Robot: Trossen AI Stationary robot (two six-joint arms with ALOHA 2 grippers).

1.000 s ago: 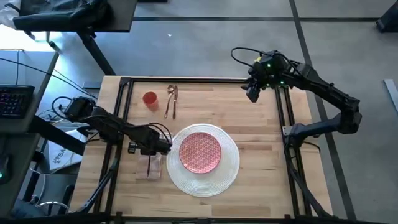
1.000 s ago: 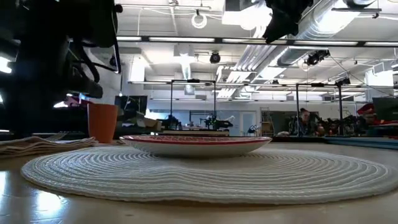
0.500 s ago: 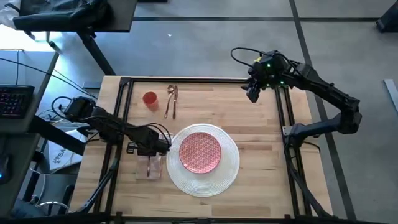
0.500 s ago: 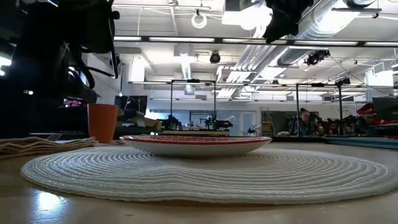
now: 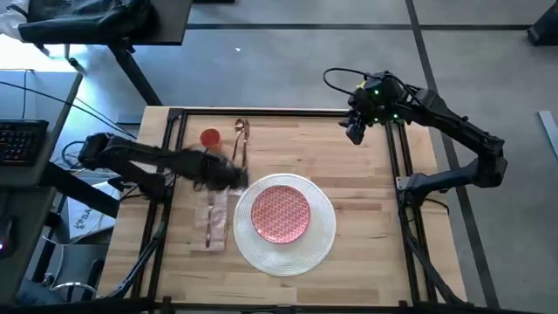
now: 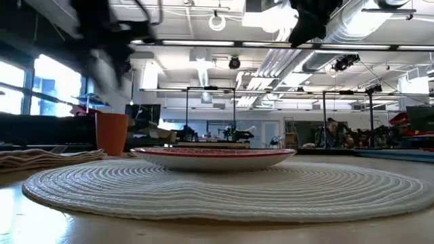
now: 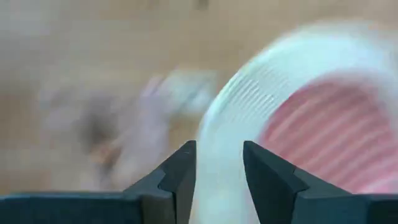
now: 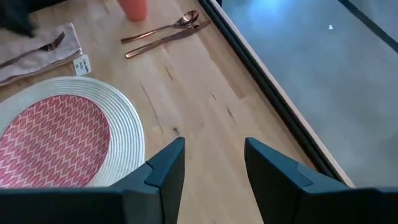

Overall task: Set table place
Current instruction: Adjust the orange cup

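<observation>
A red-patterned plate (image 5: 281,212) sits on the round white placemat (image 5: 324,228) on the table (image 5: 366,218). Left of the mat lies the beige napkin (image 5: 215,220) with a gold fork (image 8: 53,42) on top. The orange cup (image 5: 210,138) stands at the far left, the spoon and knife (image 5: 240,141) beside it. My left gripper (image 5: 231,174) hovers open, blurred, above the table between the napkin and the cutlery. My right gripper (image 5: 355,133) hangs open high over the far right part of the table.
Black frame rails (image 5: 173,166) run along the table's left and right sides. A dark desk with a keyboard (image 5: 19,144) stands off the left edge. Bare wood lies right of the placemat and along the near edge.
My left gripper has risen from just over the napkin and swung fast toward the table's far edge, ending between the napkin and the spoon and knife. The napkin with the fork lies where it was, now uncovered.
</observation>
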